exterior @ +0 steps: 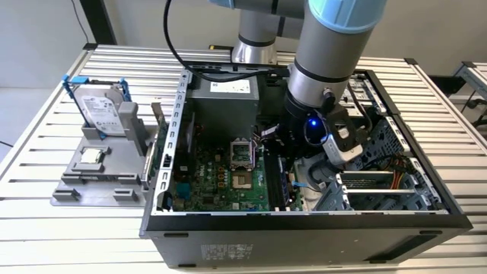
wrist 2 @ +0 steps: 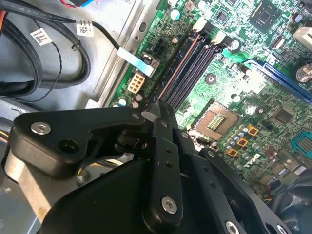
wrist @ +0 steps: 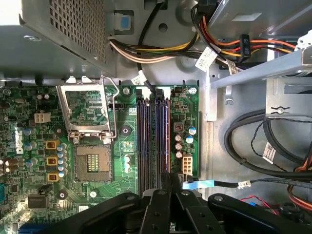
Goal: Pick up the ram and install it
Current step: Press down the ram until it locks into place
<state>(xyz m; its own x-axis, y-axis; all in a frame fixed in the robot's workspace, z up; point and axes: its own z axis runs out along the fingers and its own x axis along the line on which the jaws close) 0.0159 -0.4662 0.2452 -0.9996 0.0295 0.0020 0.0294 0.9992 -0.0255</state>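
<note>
Reaching deep into the open computer case (exterior: 426,220), the gripper (wrist: 168,187) has its jaws nearly closed on the ram (wrist 2: 165,73), pinched at its top edge and standing in a memory slot (wrist: 155,141) at 3 o'clock of the empty processor socket (wrist: 92,163). It looks light, stiff and fragile, best held by its edges. Outside, a grey fixture (exterior: 99,182) at 9 o'clock holds the hard drive (exterior: 102,111) and the processor chip (exterior: 93,154).

The hand (wrist: 168,183) is being held low over the slots (wrist: 152,141) on the motherboard (wrist: 29,146), beside the open socket (wrist: 92,163); cables (wrist: 156,51) are being seen beyond.
</note>
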